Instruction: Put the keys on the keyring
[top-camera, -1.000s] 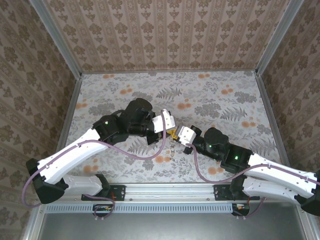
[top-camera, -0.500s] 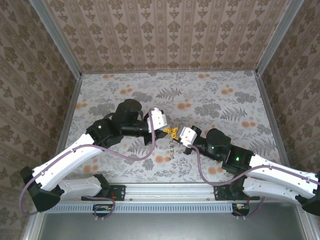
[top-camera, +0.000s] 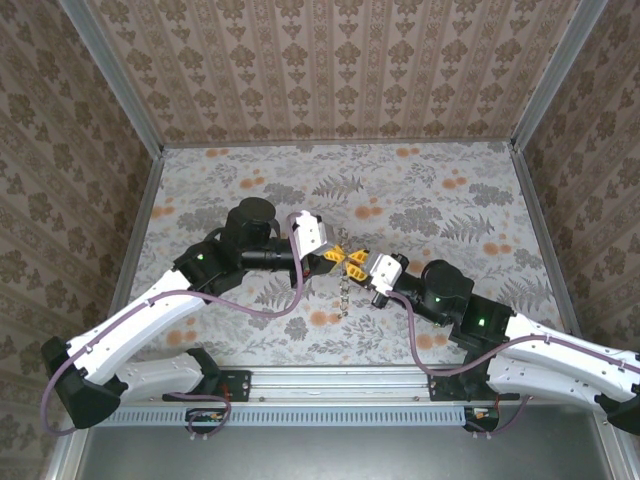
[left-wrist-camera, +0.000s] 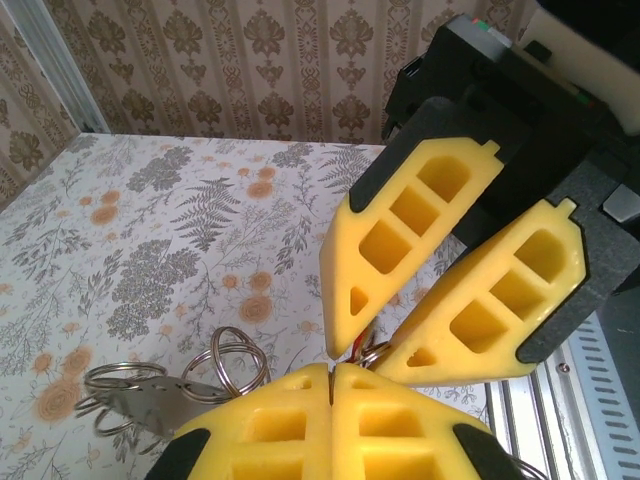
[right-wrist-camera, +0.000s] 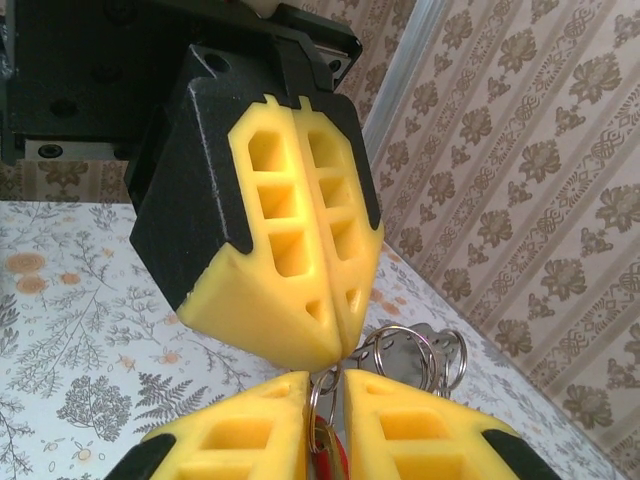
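Red key tag (right-wrist-camera: 337, 460) within right claw (right-wrist-camera: 325, 392)

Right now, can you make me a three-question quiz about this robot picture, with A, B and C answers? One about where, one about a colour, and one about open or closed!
1. Where are the left end effector and the right end effector?
A. Tip to tip over the middle of the table
B. Against opposite walls
C. Both in the far left corner

2. What colour are the fingers?
A. Blue
B. Yellow
C. Green

3. How are the left end effector's jaws?
A. Wide open
B. Pressed shut
C. Broken off

Answers:
1 A: the top view shows their tips meeting mid-table.
2 B: both wrist views show yellow finger blocks.
3 B: the right wrist view shows its two fingers flush together.
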